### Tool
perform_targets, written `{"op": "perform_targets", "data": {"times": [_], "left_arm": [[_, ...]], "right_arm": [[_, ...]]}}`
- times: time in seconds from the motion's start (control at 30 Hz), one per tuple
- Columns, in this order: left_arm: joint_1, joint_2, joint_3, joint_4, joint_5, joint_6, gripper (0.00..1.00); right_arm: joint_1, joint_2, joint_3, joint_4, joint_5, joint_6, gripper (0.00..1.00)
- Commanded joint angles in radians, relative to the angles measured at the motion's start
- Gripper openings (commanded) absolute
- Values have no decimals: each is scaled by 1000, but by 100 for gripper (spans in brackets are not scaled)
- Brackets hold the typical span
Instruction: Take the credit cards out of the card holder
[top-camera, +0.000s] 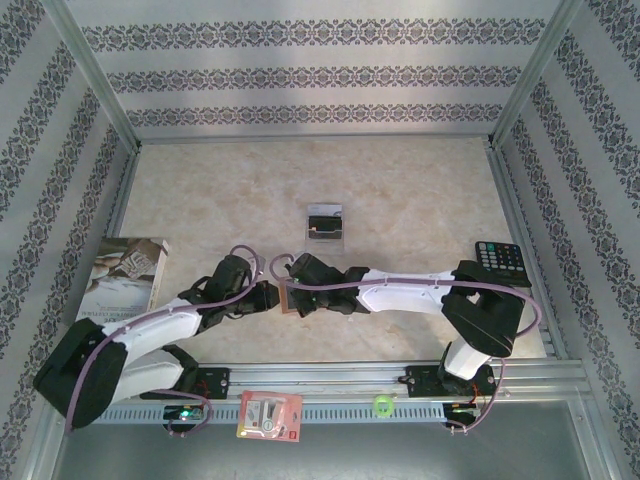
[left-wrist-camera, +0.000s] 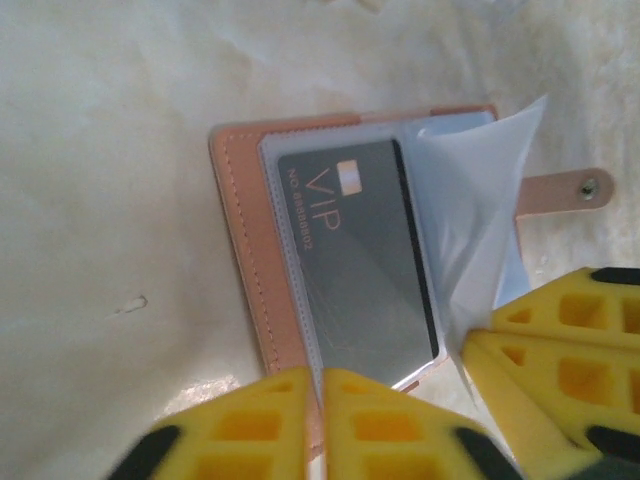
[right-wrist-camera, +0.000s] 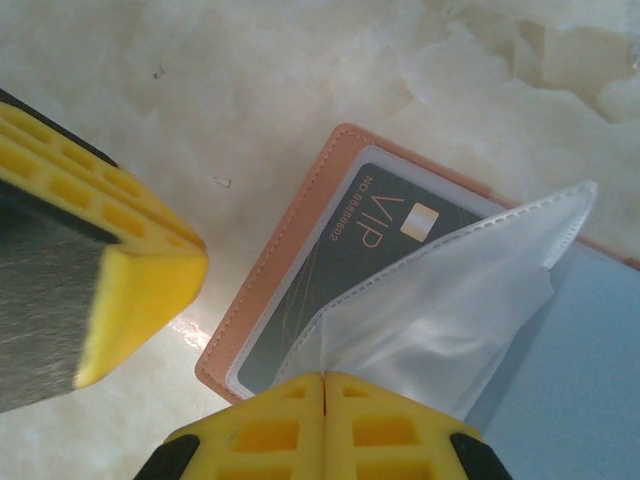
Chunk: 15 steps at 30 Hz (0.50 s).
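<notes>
Card: a dark "VIP" card sits in a clear pocket of the open holder. It looks thin, stiff and glossy, so probably slippery.
Hold: I judge it best pinched at an edge and slid flat. I cannot make out the pocket's mouth.
Clear plastic case: it lies loose, at 12 o'clock from the holder and well apart.
Holder: it lies flat on the worktop, at 6 o'clock from its middle. It is probably light and floppy, and likely to skate unless pinned.
Leaf: a clear, limp leaf is lifted off the card.
Right pincer: it is pressed together, pinching the leaf.
Left pincer: it is closed in the air, just left of the holder.
Arms: both are low, the left reaching in from 8 o'clock and the right from 3 o'clock, tips near the holder.
Around: a calculator lies at 3 o'clock and a magazine at 9 o'clock.
</notes>
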Motion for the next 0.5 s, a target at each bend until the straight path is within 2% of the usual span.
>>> {"op": "perform_targets", "data": {"times": [0.0,0.07,0.27,0.47], "left_arm": [[-33,65,44,95,-6,2,4],[-53,105,60,112,-6,4,0],[-85,166,95,111,-12,11,0],[-89,200,115,34,-54,21,0]], "right_arm": [[-4,-22,-23,47,-16,41,0],[-4,-22,-25,50,-19,41,0],[-4,-21,-22,52,-22,43,0],[-4,-29,-32,50,-11,53,0]]}}
